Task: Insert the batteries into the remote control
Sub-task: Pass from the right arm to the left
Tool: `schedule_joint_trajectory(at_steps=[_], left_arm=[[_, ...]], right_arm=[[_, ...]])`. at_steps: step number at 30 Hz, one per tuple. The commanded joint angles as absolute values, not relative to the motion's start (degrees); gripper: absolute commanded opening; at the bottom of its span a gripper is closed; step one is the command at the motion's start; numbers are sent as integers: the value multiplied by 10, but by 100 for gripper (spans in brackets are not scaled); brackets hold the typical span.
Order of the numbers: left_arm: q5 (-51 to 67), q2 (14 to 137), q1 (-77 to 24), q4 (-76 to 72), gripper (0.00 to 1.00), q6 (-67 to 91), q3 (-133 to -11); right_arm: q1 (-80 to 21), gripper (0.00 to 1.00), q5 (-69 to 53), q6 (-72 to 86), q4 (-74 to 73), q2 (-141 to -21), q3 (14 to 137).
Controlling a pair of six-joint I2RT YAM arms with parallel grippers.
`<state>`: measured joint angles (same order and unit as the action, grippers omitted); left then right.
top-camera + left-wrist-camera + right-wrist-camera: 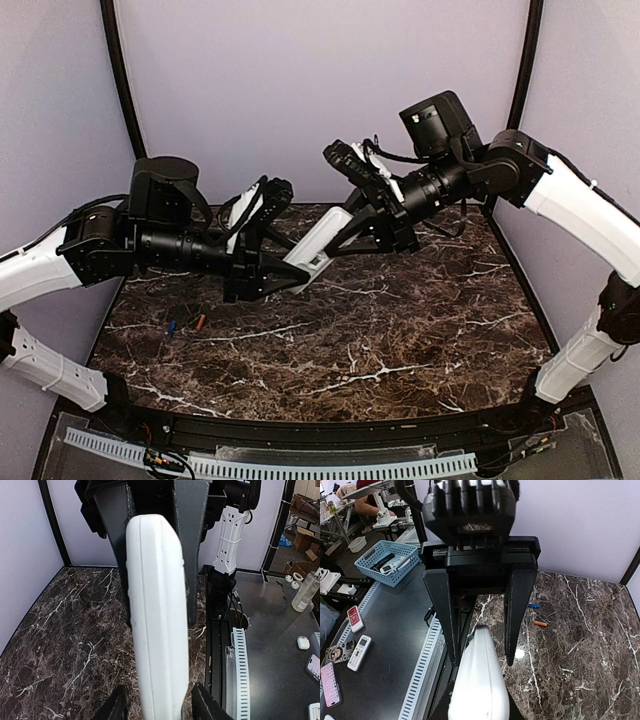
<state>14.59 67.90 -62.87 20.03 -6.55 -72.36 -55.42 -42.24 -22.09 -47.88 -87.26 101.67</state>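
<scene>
Marble tabletop [65, 645] below both hands. R gripper [160, 622] clamps remote control [160, 670]; L gripper [160, 705] straddles its other end, grip unclear. Prob. light, stiff, slick: pinch long edges.

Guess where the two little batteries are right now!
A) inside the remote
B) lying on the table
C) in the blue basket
B: the blue battery and the orange battery lie side by side on the dark marble table, while the remote is up in the air.
</scene>
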Motion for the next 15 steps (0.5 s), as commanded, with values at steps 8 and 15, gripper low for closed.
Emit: schedule_joint_trajectory(at_steps=[8, 15], left_arm=[[161, 684, -624, 194, 2, -50, -719], [117, 660, -619, 127, 0, 28, -678]], right_arm=[[-558, 0, -433, -224, -458, -862, 1029], [-556, 64, -309, -200, -345, -809, 948]])
